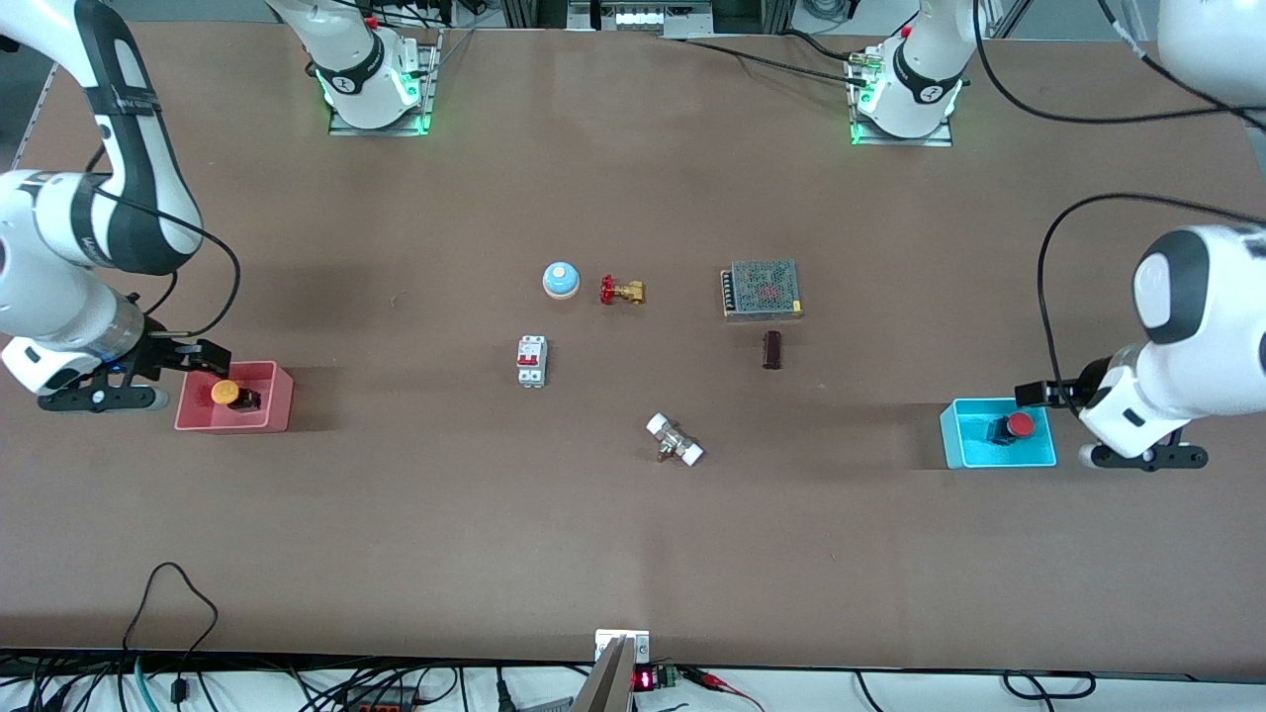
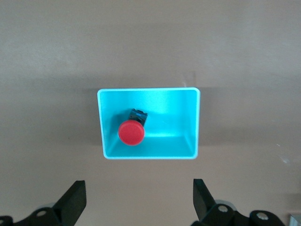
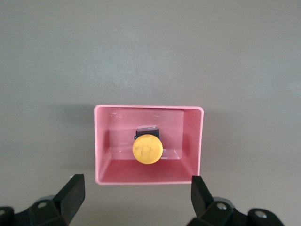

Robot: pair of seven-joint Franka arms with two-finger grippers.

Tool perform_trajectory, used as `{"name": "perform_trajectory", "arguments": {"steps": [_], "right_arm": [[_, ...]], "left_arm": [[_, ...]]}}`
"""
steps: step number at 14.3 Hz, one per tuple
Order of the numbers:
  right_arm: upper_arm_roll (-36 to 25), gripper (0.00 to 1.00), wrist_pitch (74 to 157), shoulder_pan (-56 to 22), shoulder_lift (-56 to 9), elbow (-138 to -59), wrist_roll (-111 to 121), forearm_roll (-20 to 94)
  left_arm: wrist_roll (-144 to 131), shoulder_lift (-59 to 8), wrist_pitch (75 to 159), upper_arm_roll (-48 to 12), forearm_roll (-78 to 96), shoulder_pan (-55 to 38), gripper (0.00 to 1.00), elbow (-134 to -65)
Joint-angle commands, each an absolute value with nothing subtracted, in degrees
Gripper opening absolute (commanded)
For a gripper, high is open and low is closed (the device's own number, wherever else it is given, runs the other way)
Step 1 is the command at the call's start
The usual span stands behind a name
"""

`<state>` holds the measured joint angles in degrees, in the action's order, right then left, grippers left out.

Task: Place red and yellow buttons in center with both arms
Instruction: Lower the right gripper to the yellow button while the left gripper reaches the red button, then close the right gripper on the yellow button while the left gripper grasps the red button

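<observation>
The yellow button (image 1: 226,392) lies in the pink bin (image 1: 237,425) toward the right arm's end of the table. My right gripper (image 1: 99,400) hangs open and empty above the table beside that bin. In the right wrist view the button (image 3: 147,149) sits in the bin (image 3: 148,178), ahead of the open gripper (image 3: 137,181). The red button (image 1: 1019,425) lies in the cyan bin (image 1: 999,457) toward the left arm's end. My left gripper (image 1: 1142,459) hangs open and empty beside it. The left wrist view shows the button (image 2: 130,132), bin (image 2: 195,122) and gripper (image 2: 138,186). The center (image 1: 643,371) is bare brown tabletop.
Around the center lie a blue dome bell (image 1: 561,280), a brass valve with a red handwheel (image 1: 621,291), a white breaker (image 1: 531,360), a metal mesh power supply (image 1: 761,289), a dark cylinder (image 1: 771,349) and a white-capped fitting (image 1: 675,440).
</observation>
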<state>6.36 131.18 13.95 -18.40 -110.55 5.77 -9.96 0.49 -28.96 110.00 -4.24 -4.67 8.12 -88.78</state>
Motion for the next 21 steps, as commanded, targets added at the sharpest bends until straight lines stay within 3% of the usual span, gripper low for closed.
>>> {"name": "perform_trajectory", "arguments": {"steps": [1, 3, 8, 12, 17, 18, 21], "right_arm": [[7.0, 1.0, 135.8, 15.8, -20.2, -112.6, 8.2, -10.6], [6.9, 1.0, 137.1, 16.2, -22.4, -112.5, 8.3, -10.7], [6.9, 1.0, 141.8, 16.4, -26.2, -112.5, 9.7, -12.1], [7.0, 1.0, 143.3, 16.6, -28.0, -112.3, 9.7, -12.7], [6.9, 1.0, 144.7, 17.3, -29.4, -112.3, 9.8, -12.7], [6.9, 1.0, 144.7, 17.4, -29.4, -112.3, 9.8, -12.9], [7.0, 1.0, 144.8, 17.6, -29.6, -112.2, 9.7, -12.9]], "left_arm": [[1.4, -30.7, 118.4, -4.4, -5.8, 9.2, 1.0, -93.1], [2.4, -32.5, 124.7, -4.3, -5.8, 10.2, 1.0, -94.9], [4.0, -35.9, 128.3, -4.3, -5.8, 10.5, 0.94, -95.7], [4.0, -35.9, 128.7, -4.3, -5.8, 10.4, 0.82, -96.5], [4.0, -35.9, 128.3, -4.3, -5.8, 10.2, 0.35, -96.5], [4.0, -35.9, 128.3, -4.3, -5.8, 10.2, 0.3, -96.4], [6.3, -35.1, 127.6, -4.2, -5.8, 10.5, 0.29, -95.7]]}}
